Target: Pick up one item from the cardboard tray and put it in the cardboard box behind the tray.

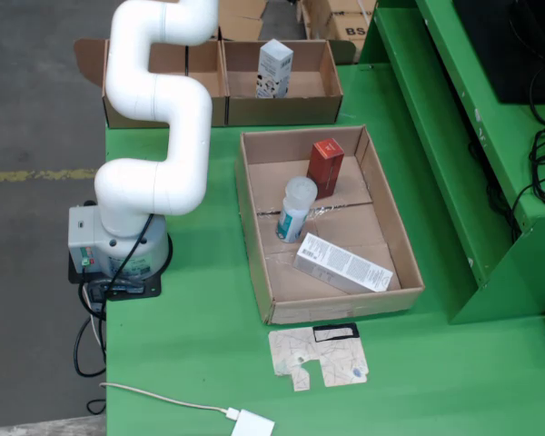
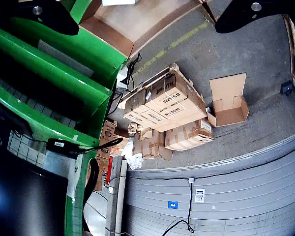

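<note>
Cardboard tray (image 1: 395,238) first: in the view from above you see it lying open on the green surface (image 1: 200,327), to the right of the white arm (image 1: 159,109). Three items sit inside it. A red carton (image 1: 325,167) stands upright toward the far end, a clear-capped bottle (image 1: 295,209) stands just in front of it and slightly left, and a long white box (image 1: 342,263) lies flat nearer the front edge. Behind the tray, at the far edge of the surface, you see a cardboard box (image 1: 322,91) that already holds a white and blue carton (image 1: 274,68), upright. A flat printed card (image 1: 318,356) lies on the surface in front of the tray, and a white adapter with its cable (image 1: 252,423) sits at the near edge. The arm rises out of the top of this view, so you cannot see its pincer here.

In the view that rides on the gripper, you see two dark finger shapes (image 2: 258,12) at the top corners, set wide apart with nothing between them. Below them lie the concrete floor, a stack of taped cartons (image 2: 169,110) and green shelving (image 2: 64,73).
</note>
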### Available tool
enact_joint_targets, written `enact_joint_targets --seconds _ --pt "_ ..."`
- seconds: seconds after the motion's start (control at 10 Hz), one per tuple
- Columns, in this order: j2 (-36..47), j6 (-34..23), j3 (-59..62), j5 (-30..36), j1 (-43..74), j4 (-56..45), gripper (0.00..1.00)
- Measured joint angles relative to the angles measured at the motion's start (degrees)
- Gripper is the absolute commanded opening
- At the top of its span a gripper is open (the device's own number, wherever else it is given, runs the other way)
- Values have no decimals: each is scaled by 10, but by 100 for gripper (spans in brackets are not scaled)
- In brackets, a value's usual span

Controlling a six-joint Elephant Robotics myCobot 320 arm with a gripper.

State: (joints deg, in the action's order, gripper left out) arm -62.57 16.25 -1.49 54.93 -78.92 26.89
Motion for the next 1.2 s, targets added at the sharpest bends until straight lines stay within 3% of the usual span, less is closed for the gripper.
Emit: enact_joint_targets --seconds 0.2,0.4,0.7,1.2 --pt "14 -5 -1 -1 8 15 100" --pt "80 48 0 -23 35 -37 100" --pt "161 128 0 39 63 -115 100" --pt "309 270 -19 64 77 -257 100"
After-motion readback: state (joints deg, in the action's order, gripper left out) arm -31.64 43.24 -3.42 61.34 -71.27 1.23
